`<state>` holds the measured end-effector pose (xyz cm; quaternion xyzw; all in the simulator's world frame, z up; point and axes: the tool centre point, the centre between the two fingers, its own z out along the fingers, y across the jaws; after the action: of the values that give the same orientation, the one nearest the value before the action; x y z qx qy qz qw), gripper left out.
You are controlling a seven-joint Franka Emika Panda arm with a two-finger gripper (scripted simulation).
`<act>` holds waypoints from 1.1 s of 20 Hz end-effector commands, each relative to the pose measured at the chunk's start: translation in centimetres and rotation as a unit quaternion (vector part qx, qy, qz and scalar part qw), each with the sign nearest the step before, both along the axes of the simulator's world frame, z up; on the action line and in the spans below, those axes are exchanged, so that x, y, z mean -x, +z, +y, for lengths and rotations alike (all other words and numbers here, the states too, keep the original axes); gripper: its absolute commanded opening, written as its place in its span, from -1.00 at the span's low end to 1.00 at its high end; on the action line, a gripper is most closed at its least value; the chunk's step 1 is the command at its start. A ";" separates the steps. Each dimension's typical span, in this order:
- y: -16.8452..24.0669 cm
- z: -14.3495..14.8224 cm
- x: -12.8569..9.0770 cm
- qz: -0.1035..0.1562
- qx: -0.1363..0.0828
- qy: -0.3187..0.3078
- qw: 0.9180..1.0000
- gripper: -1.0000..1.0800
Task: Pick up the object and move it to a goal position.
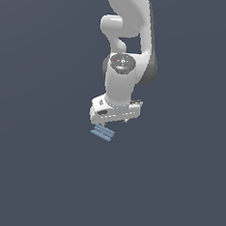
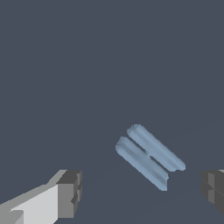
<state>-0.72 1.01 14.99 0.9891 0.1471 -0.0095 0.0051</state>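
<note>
Bare floor rings the object [image 2: 149, 156] — wide-spread pincer [image 2: 140, 192] unobstructed.

The exterior view looks from a raised spot some way off, facing the arm [image 1: 123, 62] head-on and down onto the dark surface [image 1: 32, 175]. The wrist view sits close above that surface, looking past its own fingers [image 2: 70, 192]. Both share the object [image 1: 102, 132] [image 2: 148, 155].

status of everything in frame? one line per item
gripper: open, fingers wide apart, holding nothing, above the piece
blue ridged piece: lying flat on the surface, not grasped, set diagonally to the fingers' line
arm: reaching down, wrist low over the piece
</note>
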 end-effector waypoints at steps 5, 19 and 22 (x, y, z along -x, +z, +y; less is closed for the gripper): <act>-1.7 -1.2 0.2 0.000 -0.001 0.079 0.997 0.92; -5.1 -3.6 0.9 -0.001 -0.004 0.248 0.969 0.92; -5.8 -4.0 1.1 -0.002 -0.005 0.284 0.959 0.92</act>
<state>-1.75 -2.79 9.53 0.9145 0.4044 -0.0059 0.0032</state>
